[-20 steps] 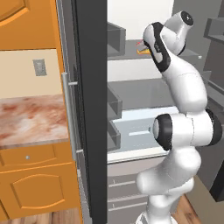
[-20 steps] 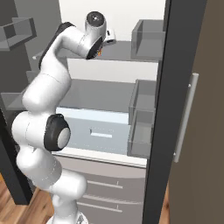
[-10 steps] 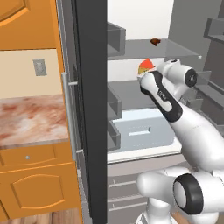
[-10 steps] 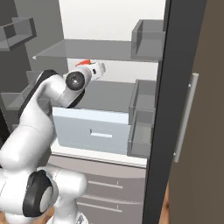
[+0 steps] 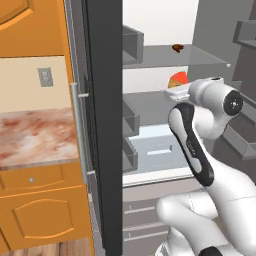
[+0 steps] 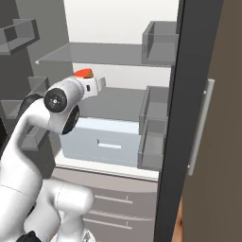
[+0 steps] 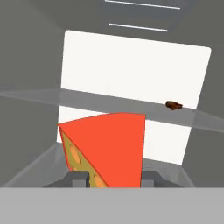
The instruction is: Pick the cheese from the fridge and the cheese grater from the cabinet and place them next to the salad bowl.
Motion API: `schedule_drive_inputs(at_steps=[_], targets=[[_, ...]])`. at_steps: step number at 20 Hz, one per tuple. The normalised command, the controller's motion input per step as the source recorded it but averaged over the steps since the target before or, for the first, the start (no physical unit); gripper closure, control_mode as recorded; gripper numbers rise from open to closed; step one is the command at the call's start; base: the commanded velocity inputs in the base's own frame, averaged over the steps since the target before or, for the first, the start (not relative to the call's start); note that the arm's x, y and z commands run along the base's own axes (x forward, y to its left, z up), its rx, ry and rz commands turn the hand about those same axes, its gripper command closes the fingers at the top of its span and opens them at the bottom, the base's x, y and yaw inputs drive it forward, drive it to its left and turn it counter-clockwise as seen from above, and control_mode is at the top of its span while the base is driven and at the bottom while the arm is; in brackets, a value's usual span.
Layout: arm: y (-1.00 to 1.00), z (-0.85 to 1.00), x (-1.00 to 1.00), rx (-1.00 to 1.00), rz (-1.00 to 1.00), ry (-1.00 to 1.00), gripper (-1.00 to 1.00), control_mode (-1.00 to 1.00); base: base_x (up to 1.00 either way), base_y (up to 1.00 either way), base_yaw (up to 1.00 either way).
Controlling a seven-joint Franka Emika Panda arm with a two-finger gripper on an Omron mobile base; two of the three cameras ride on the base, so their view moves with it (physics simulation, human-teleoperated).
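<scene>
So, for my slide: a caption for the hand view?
Gripper holding the cheese inside the open fridge.

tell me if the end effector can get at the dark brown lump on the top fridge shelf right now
Probably not: the end effector is shut on the cheese, so it has no free grip, though the way up to the brown lump looks open.

We see open room between the upper shelf [image 5: 170, 56] and the shelf below it [image 6: 118, 101] in the fridge [image 5: 102, 125]. Door bins [image 6: 153, 127] crowd the right side, the dark lump [image 5: 177, 48] sits above, and the cheese [image 7: 109, 148] fills the fingers [image 7: 78, 178].
</scene>
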Motion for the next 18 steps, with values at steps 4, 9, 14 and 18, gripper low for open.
schedule_drive_inputs(at_steps=[4, 9, 14, 18], targets=[[-0.03, 0.16, -1.00, 0.09, -0.09, 0.10, 1.00, -1.00, 0.00, 0.00, 0.00], [-0.01, 0.17, -1.00, 0.09, -0.08, 0.15, 1.00, -1.00, 0.00, 0.00, 0.00], [0.00, 0.04, -0.87, 0.06, -0.04, 0.16, 1.00, -1.00, 0.00, 0.00, 0.00], [0.00, 0.00, -0.52, 0.00, -0.04, 0.16, 1.00, -1.00, 0.00, 0.00, 0.00]])
